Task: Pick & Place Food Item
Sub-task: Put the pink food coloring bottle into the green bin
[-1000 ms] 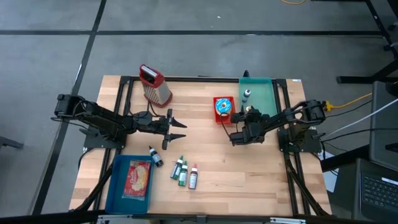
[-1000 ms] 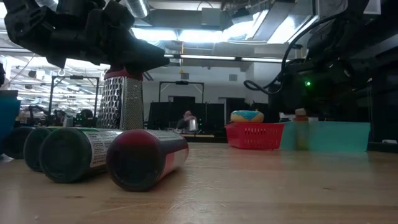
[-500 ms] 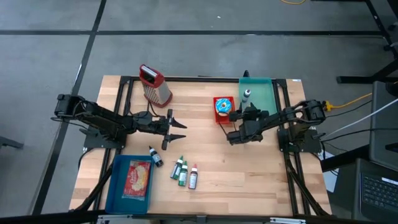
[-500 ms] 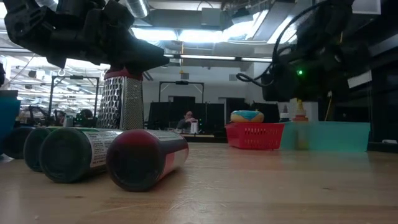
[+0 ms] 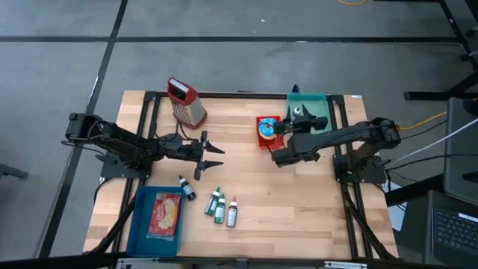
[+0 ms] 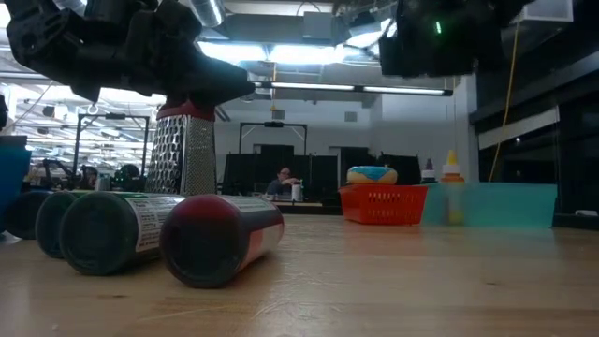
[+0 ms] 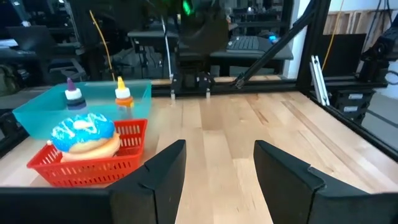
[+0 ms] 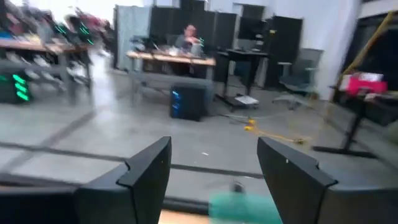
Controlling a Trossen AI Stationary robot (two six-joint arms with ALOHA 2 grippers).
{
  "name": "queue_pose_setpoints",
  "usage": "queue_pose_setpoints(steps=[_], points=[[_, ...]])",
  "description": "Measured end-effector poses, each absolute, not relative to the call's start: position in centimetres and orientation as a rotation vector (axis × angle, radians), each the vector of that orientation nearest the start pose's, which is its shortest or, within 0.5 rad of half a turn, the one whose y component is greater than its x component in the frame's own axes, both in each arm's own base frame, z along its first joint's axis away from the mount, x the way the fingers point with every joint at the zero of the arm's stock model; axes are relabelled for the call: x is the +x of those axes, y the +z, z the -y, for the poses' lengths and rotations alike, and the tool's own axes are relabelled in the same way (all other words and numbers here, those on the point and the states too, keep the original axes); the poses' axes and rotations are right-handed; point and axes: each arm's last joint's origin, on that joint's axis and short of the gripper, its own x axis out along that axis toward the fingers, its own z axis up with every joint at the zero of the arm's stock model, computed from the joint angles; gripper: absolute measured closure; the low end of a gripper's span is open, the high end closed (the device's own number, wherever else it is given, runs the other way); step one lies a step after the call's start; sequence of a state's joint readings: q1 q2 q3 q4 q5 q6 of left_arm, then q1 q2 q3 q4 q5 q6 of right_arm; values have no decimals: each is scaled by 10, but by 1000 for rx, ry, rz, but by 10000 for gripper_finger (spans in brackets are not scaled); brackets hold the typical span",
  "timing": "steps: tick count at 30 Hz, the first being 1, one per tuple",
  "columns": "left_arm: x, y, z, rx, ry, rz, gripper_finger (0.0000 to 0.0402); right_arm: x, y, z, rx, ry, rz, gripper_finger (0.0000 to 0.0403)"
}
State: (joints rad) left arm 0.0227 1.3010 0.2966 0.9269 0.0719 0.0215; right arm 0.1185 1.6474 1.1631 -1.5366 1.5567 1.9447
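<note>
— Sitting where, the food item?
— In the red basket [image 5: 267,128], near the table's [image 5: 299,217] far edge: a donut [image 5: 267,128] with blue icing, just beside the teal bin [image 5: 317,108] with two small bottles [image 7: 122,94].
— And the right gripper [image 5: 278,142]?
— Raised above the table, next to the basket, pointing level; jaws parted, gripping nothing.
— Touching the donut?
— Probably not; hard to judge from above.
— The left gripper [image 5: 213,155]?
— Waiting mid-table, left of the basket, jaws apart and empty.
</note>
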Motion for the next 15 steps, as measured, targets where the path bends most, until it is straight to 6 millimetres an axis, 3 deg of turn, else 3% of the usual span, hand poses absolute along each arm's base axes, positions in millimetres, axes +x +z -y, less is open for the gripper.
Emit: queue_pose_setpoints(steps=[5, 15], points=[[228, 177, -3, 12, -64, -64, 217, 272, 277, -20, -72, -1391, -55, 161], [229, 177, -1, -39, -106, -76, 217, 295, 284, -80, -199, -1207, -137, 161]])
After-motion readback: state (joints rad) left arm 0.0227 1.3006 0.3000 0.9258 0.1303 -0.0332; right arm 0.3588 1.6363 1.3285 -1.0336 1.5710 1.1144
